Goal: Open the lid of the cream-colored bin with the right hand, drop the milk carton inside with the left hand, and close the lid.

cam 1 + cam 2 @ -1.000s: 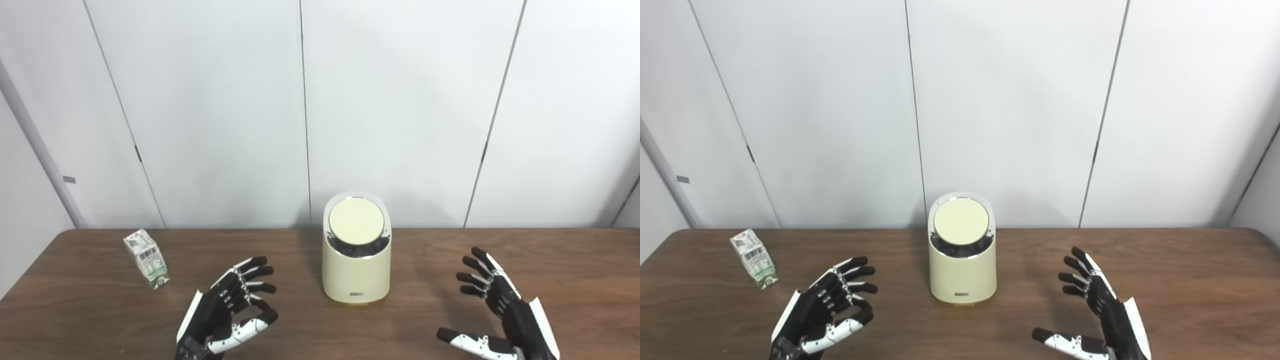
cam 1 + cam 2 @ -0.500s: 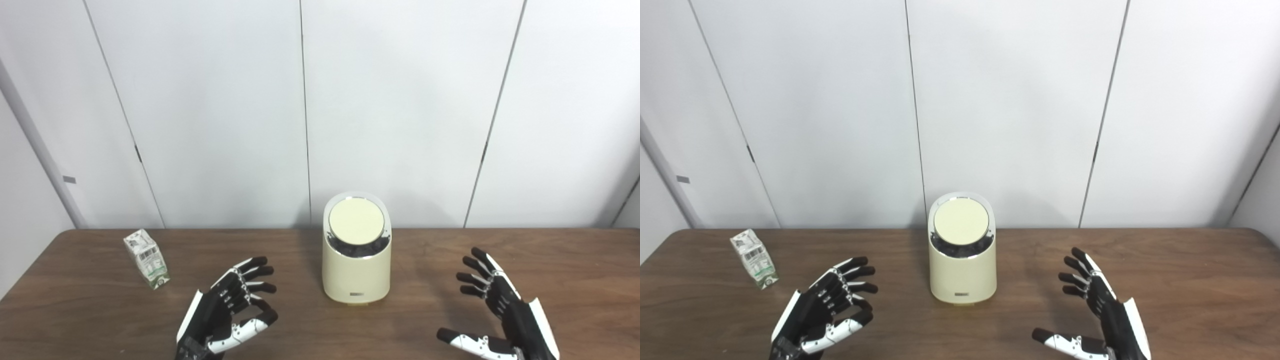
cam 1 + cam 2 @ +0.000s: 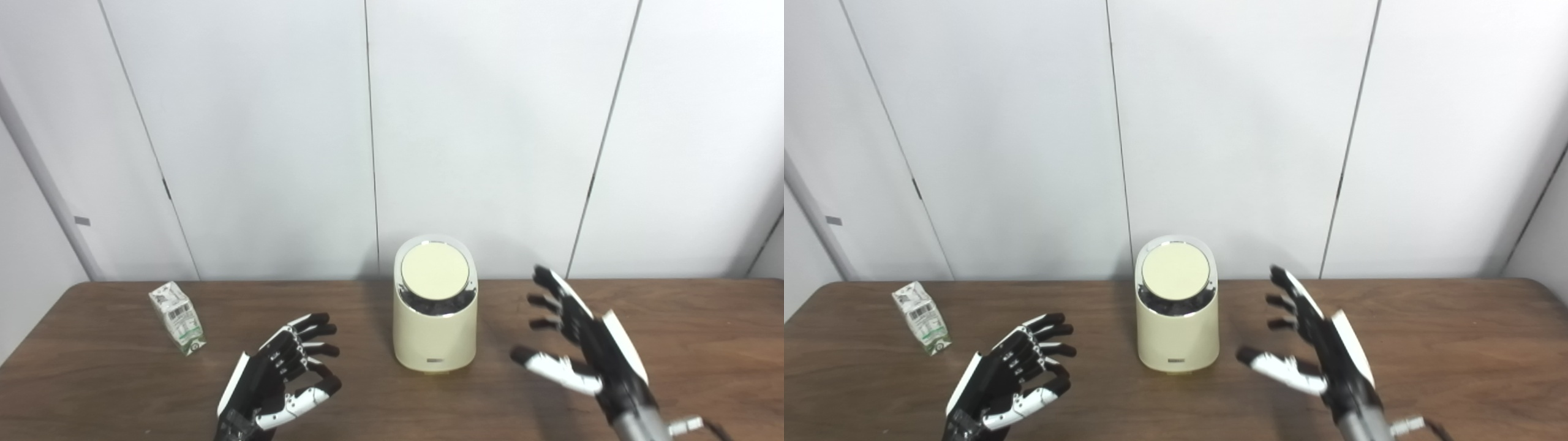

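1. A cream-colored bin stands upright near the middle of the brown wooden surface, close to its far edge.
2. The lid of the bin is a round cream disc set in a shiny silver rim, tilted toward the camera, and it sits closed.
3. A small dark label sits low on the front of the bin; its writing is too small to read.
4. The milk carton stands on the surface well to the left of the bin, leaning slightly. It is white with green printing and a dark barcode-like patch on the side; none of the text can be read.
5. The left robot hand hovers above the near part of the surface, between the carton and the bin but touching neither. Its fingers are spread apart and slightly curled, and it holds nothing.
6. The right robot hand is raised to the right of the bin, with the palm turned toward it. The fingers are splayed wide and reach about as high as the lid, and the thumb points toward the bin's side. It is empty and clear of the bin.
7. Behind the surface is a plain white panelled wall with thin dark seams.
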`<state>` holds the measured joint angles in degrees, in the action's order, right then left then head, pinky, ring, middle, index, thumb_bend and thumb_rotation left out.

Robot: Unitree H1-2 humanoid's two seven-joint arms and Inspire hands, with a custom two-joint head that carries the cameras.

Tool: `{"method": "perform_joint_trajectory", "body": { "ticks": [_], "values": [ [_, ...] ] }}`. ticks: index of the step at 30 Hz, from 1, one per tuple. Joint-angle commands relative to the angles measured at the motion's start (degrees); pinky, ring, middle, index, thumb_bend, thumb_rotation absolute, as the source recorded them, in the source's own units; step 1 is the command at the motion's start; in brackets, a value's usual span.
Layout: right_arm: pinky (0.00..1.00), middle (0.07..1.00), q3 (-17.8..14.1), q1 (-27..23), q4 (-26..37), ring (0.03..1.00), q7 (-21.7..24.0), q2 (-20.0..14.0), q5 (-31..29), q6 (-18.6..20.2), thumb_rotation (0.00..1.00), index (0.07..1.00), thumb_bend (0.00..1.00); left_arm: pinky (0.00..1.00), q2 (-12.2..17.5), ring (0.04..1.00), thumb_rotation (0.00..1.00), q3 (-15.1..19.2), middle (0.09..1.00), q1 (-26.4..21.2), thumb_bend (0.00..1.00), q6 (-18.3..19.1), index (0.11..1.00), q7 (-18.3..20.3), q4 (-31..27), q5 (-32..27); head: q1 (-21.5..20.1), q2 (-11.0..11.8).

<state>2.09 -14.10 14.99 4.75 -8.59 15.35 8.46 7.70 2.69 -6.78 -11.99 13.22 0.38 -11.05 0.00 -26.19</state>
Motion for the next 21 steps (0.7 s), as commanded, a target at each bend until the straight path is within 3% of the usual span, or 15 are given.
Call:
{"method": "perform_joint_trajectory", "body": {
  "ticks": [1,4,9,13,16,21],
  "values": [
    [0.67,0.929,0.58,-4.04,1.82,0.853,0.04,0.83,0.83,1.98,0.51,0.922,0.8,0.5,0.21,0.651,0.13,0.0,0.762,-1.83,0.7,-2.43,0.804,-0.18,-0.47,0.36,0.2,-0.01],
    [0.71,0.942,1.36,-7.38,1.14,0.879,0.8,0.28,1.68,5.02,0.5,0.928,0.8,0.5,0.04,0.662,0.12,0.0,0.763,-1.76,0.69,-2.11,0.804,-0.12,-0.43,-0.26,0.22,0.11],
    [0.69,0.951,3.54,-12.71,-1.1,0.872,1.94,-1.04,4.79,8.5,0.52,0.954,0.82,0.5,-0.01,0.661,0.12,0.09,0.757,-1.83,0.68,-2.6,0.802,-0.42,-0.16,0.21,0.22,0.1],
    [0.67,0.925,2.99,-15.21,-5.75,0.841,-4.55,2.43,6.83,5.26,0.43,0.896,0.82,0.5,-0.01,0.66,0.11,0.03,0.753,-1.88,0.68,-2.61,0.802,-0.21,0.01,-0.13,-0.02,0.14],
    [0.7,0.938,3.09,-17.13,-9.15,0.865,-7.29,3.53,7.54,3.12,0.4,0.91,0.79,0.5,-0.04,0.658,0.11,0.02,0.747,-2.07,0.68,-2.93,0.8,-0.29,0.36,0.11,0.08,0.21],
    [0.74,0.946,4.59,-22.0,-14.0,0.895,-9.43,4.26,11.77,5.8,0.36,0.94,0.79,0.5,-0.06,0.655,0.11,0.02,0.739,-2.08,0.68,-2.65,0.797,-0.23,0.02,-0.14,0.49,0.16]
  ]
}}
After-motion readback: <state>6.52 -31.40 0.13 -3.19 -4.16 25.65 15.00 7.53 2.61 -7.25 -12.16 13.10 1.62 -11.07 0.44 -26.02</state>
